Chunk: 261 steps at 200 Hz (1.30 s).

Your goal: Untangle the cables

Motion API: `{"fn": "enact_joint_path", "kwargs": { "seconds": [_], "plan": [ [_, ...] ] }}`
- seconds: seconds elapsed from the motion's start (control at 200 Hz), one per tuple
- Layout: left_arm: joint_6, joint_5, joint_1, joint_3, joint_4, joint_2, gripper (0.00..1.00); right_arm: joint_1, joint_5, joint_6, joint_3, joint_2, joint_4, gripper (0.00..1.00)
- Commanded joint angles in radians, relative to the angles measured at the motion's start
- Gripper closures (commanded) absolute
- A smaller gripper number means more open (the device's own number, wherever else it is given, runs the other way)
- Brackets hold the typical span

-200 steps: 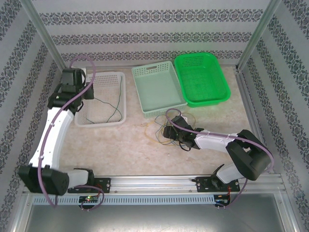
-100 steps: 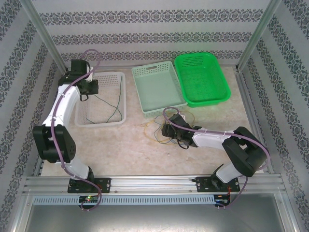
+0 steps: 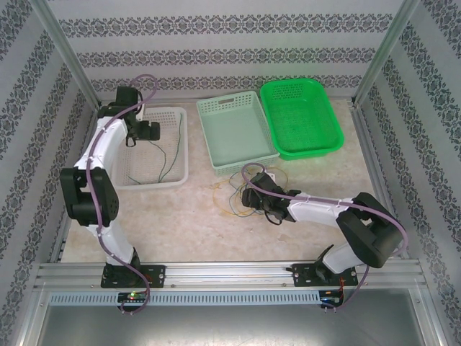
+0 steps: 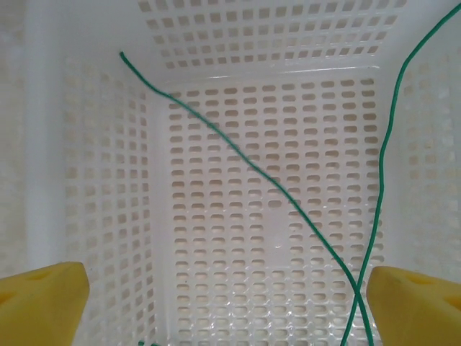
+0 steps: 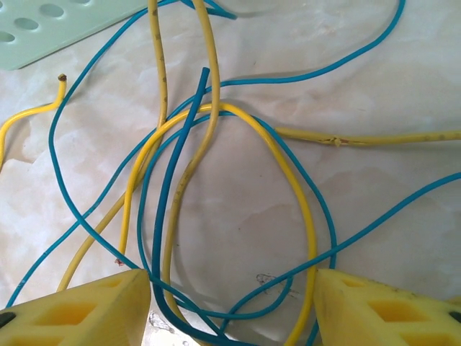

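A dark green cable (image 3: 173,164) lies loose in the white basket (image 3: 181,122) at the back left. My left gripper (image 3: 148,132) hangs over that basket, open; in the left wrist view its yellow fingers (image 4: 43,303) stand wide apart above two crossing green strands (image 4: 252,162) and hold nothing. Blue and yellow cables (image 3: 230,193) lie tangled on the table in front of the pale green basket. My right gripper (image 3: 248,196) is low over this tangle, open. Its fingertips (image 5: 86,310) straddle a yellow loop (image 5: 302,194) and blue strands (image 5: 162,216) without pinching them.
A pale green basket (image 3: 238,133) and a bright green basket (image 3: 299,115) stand at the back centre and right. The pale basket's corner (image 5: 43,29) shows just beyond the tangle. Patterned walls and metal posts close in the table.
The left arm swung right over the white basket and its gripper opened, letting go of the green cable. The right gripper crept slightly left over the tangle, its jaws narrowing a little.
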Motion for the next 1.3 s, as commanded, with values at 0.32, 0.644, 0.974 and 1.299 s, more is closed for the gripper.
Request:
{"fn": "enact_joint_path", "kwargs": {
  "seconds": [0.32,0.644,0.974,1.299],
  "plan": [
    [-0.026,-0.127,-0.345,-0.194,0.112,-0.338,0.01,0.014,0.069,0.004,-0.06,-0.163,-0.053,0.39],
    [-0.16,0.064,-0.501,-0.497,0.248,-0.511,0.0,-0.07,0.069,-0.031,-0.095,-0.302,-0.182,0.4],
    [-0.243,0.141,-0.607,-0.632,0.302,-0.536,0.0,-0.21,0.064,-0.073,-0.099,-0.38,-0.307,0.39],
    [-0.347,0.217,-0.657,-0.675,0.439,-0.372,0.02,-0.293,0.001,-0.116,-0.091,-0.381,-0.342,0.38]
  ]
}}
